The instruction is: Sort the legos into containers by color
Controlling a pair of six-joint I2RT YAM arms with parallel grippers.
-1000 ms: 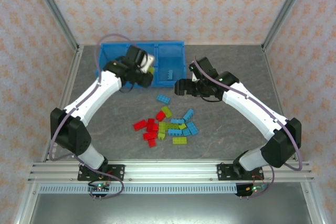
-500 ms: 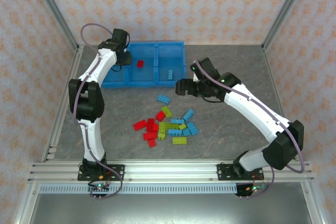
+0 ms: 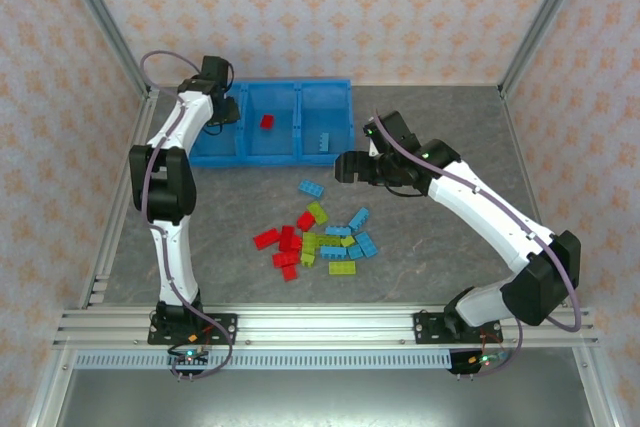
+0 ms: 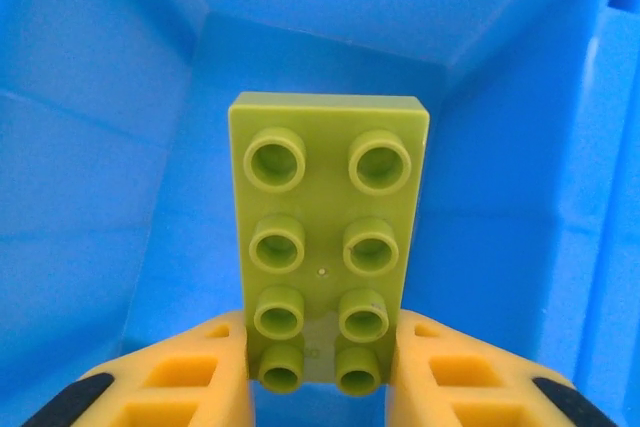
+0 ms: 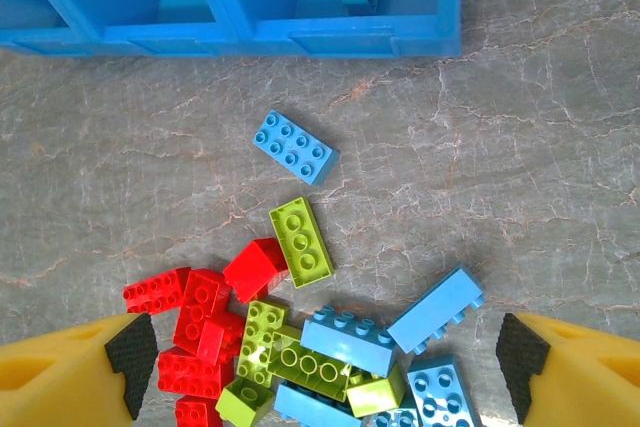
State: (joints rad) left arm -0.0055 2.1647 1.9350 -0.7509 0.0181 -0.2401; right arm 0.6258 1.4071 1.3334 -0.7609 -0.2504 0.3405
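My left gripper hangs over the left compartment of the blue bin tray. It is shut on a lime green lego, gripped at its near end between the yellow fingers. One red lego lies in the middle compartment and a light blue lego in the right one. The loose pile of red, lime and light blue legos lies mid-table. My right gripper is open above the pile, nothing between its fingers.
A single light blue brick and a lime brick lie apart between the pile and the tray's front wall. Metal frame posts and patterned walls ring the grey table.
My left arm has swung from over the middle of the tray to its left compartment, carrying the lime brick. The right arm has hardly moved.
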